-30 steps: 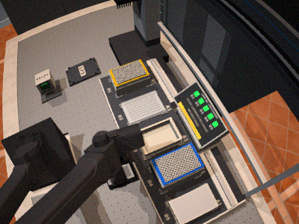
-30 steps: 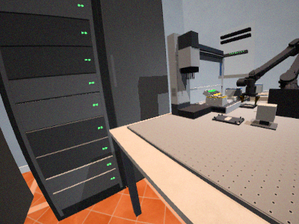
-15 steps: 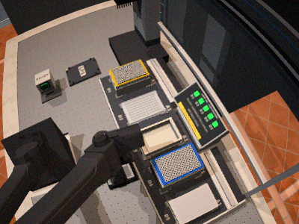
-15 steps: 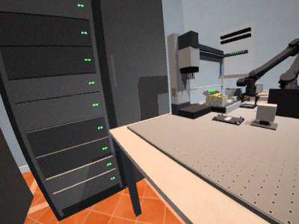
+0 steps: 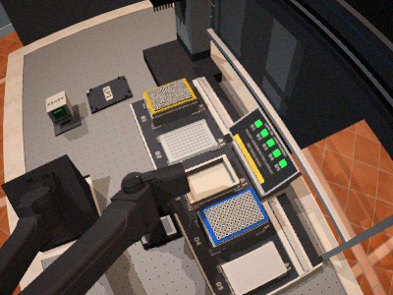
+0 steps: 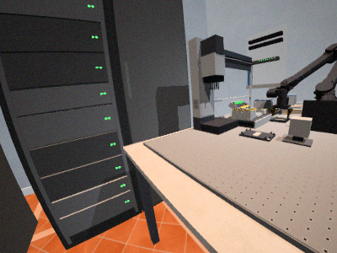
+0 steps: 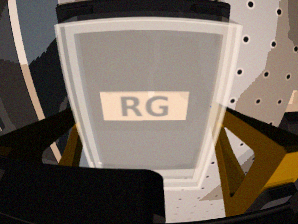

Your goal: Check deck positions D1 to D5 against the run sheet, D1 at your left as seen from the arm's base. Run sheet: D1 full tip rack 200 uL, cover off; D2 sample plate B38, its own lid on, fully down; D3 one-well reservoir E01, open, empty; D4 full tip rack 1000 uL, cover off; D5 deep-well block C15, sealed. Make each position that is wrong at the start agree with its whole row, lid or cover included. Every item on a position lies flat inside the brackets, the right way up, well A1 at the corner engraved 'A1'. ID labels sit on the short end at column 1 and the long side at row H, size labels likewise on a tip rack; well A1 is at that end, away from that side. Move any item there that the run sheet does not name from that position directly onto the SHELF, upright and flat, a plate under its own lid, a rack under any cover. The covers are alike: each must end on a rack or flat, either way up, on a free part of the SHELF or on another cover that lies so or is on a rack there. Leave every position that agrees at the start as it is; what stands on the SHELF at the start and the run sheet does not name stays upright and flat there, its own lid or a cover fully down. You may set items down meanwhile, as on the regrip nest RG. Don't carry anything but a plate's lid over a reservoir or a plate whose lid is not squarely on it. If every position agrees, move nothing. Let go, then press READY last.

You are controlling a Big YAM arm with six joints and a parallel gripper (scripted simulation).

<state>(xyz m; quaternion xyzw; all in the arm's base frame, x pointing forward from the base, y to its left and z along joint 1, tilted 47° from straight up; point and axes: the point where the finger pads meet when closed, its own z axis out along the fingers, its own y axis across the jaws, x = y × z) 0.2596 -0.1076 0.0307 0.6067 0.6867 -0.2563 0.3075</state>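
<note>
In the wrist view a clear lid [image 7: 149, 96] lies flat on the black regrip nest [image 7: 143, 8], and the "RG" label shows through it. My gripper [image 7: 148, 110] is shut on this lid, with one yellow finger at each long side. In the top view my gripper [image 5: 164, 223] is low beside the deck, left of the blue rack, mostly hidden under the arm. The deck row holds a yellow-framed tip rack [image 5: 169, 95], a white well plate [image 5: 189, 140], an open cream reservoir [image 5: 211, 179], a blue-framed tip rack [image 5: 233, 213] and a sealed white block [image 5: 252, 267].
A READY button box [image 5: 60, 112] and a black labelled plate [image 5: 109, 93] stand at the far left of the table. A panel with green lights [image 5: 265, 152] sits right of the deck. The pipetting tower [image 5: 196, 29] stands at the back.
</note>
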